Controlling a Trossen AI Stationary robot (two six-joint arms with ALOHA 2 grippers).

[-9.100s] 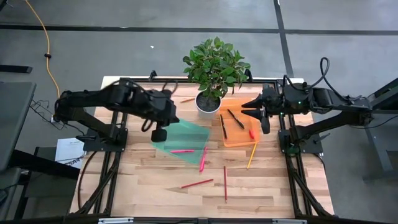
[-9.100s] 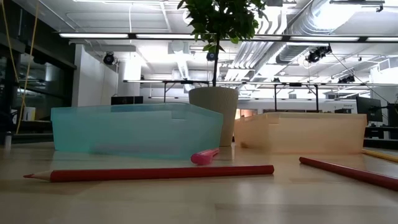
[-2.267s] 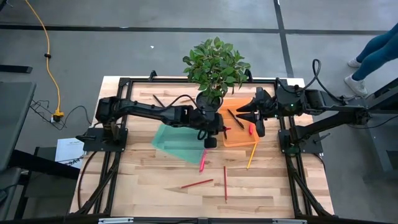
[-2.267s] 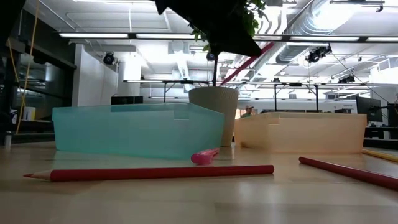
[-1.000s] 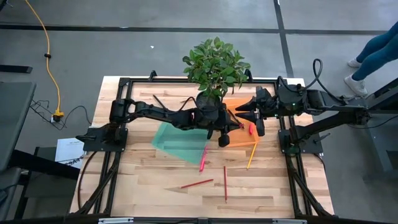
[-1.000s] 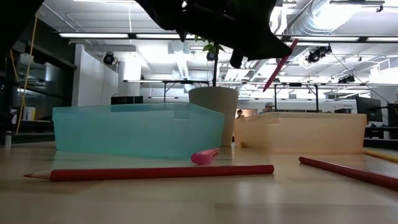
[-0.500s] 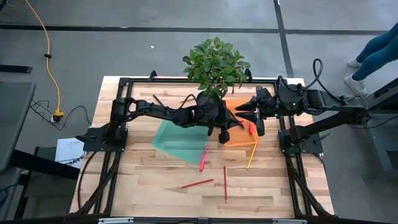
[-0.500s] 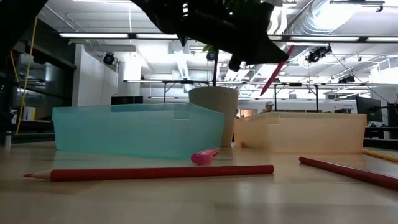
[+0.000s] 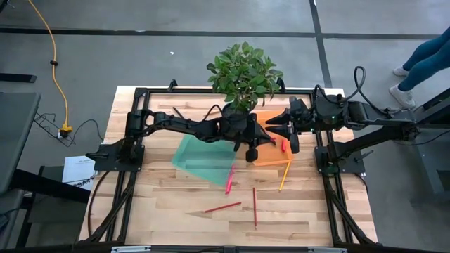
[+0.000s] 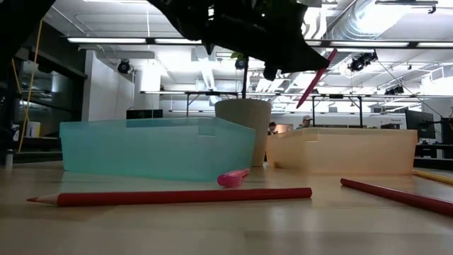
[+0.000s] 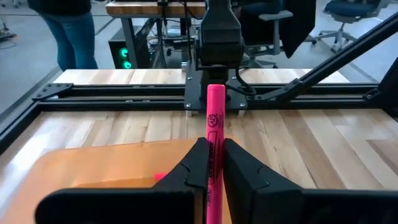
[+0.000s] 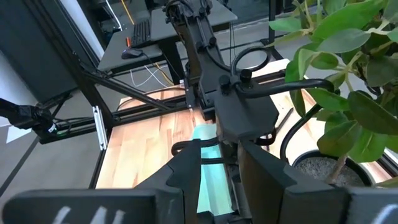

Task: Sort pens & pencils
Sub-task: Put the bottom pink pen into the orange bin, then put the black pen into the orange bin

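My left gripper [image 9: 256, 144] hangs over the left part of the orange tray [image 9: 273, 160], shut on a pink pen [image 10: 316, 76]. In the left wrist view the pen [image 11: 214, 118] crosses the fingertips over the tray [image 11: 93, 165]. My right gripper [image 9: 275, 126] waits open over the tray's far right side. A second pink pen [image 9: 229, 180], two red pencils [image 9: 223, 207] [image 9: 254, 206] and a yellow pencil [image 9: 284, 176] lie flat on the table. A teal tray [image 9: 200, 160] sits left of the orange one. My left gripper pinches the pink pen's barrel [image 11: 214, 138] between its two fingers. The pen crosses the fingers at their tips and hangs down below them. The fingers come from the table's left, slanting a little downward. The pen is lifted clear above the orange tray and tilted.
A potted plant [image 9: 242, 74] stands at the far edge, right behind both trays and close to the left arm. A black pen [image 9: 179, 112] and a brownish pencil [image 9: 211, 112] lie at the far left. A person's legs [image 9: 429, 49] show beyond the table's right.
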